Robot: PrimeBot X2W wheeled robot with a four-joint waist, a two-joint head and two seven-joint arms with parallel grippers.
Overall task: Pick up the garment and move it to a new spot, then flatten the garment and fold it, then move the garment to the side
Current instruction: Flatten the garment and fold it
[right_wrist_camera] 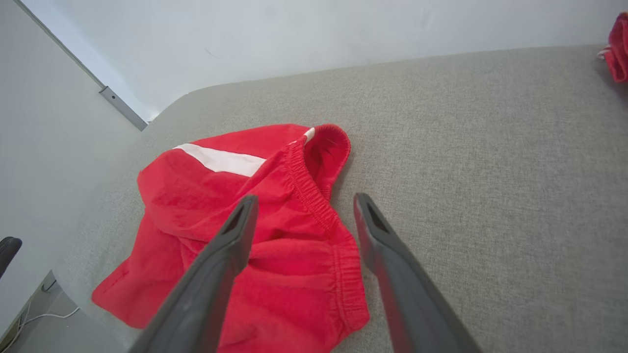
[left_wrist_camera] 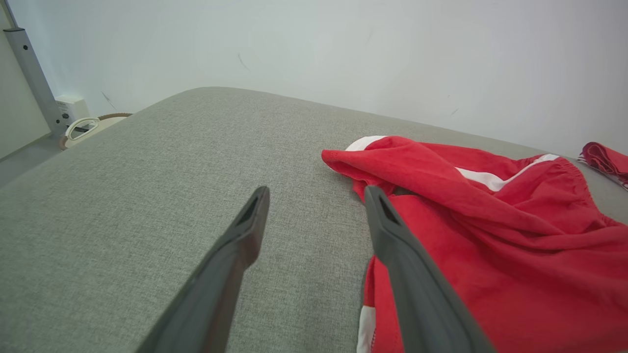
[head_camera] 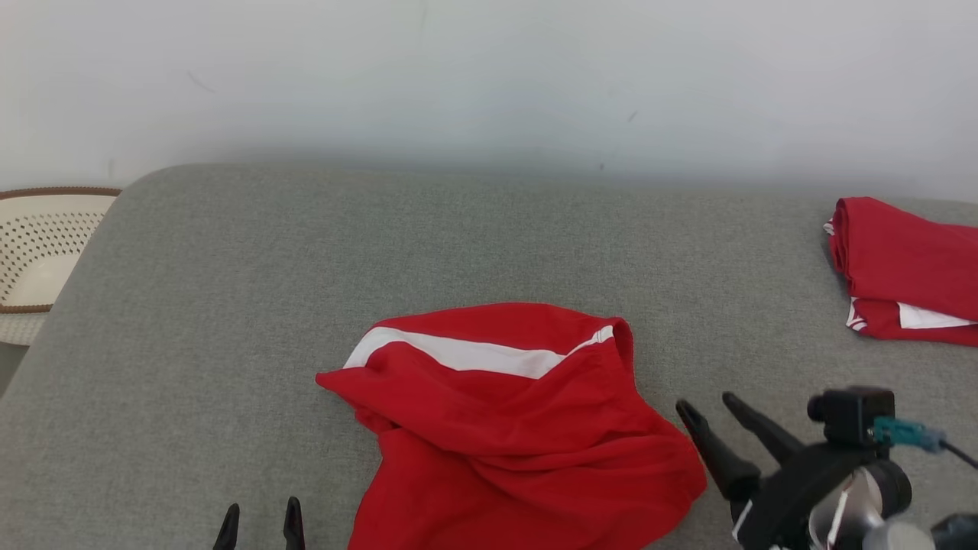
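Observation:
The garment (head_camera: pixel 504 428) is a pair of red shorts with a white stripe, lying crumpled on the grey cushioned surface (head_camera: pixel 229 305) near its front edge. It also shows in the left wrist view as the garment (left_wrist_camera: pixel 490 235) and in the right wrist view as the garment (right_wrist_camera: pixel 245 206), elastic waistband up. My right gripper (head_camera: pixel 707 405) stands open just right of the cloth, holding nothing; its fingers (right_wrist_camera: pixel 235 230) hover beside the waistband. My left gripper (head_camera: pixel 260 516) is open at the bottom edge, left of the shorts, empty.
A second red and white garment (head_camera: pixel 901 267) lies folded at the far right of the surface. A cream perforated basket (head_camera: pixel 38 252) stands off the left end. A white wall runs behind.

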